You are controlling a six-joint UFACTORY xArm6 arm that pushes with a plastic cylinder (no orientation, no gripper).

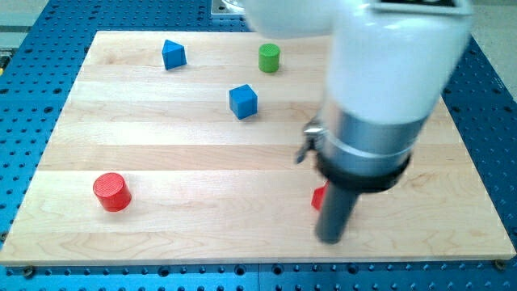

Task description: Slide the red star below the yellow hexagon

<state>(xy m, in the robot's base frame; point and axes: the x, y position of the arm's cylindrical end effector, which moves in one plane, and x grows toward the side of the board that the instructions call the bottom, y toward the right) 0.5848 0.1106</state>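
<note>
My arm fills the view's right side and its dark rod comes down to my tip [331,238] near the board's bottom edge. A red block [320,197] shows only as a small sliver just left of the rod, touching it or nearly so; its shape is hidden, so I cannot tell if it is the red star. No yellow hexagon is visible; the arm may hide it.
A red cylinder [111,192] stands at the lower left. A blue block [173,54] and a green cylinder [269,58] sit near the top. A blue cube [243,101] sits in the upper middle. The wooden board [161,234] lies on a blue perforated table.
</note>
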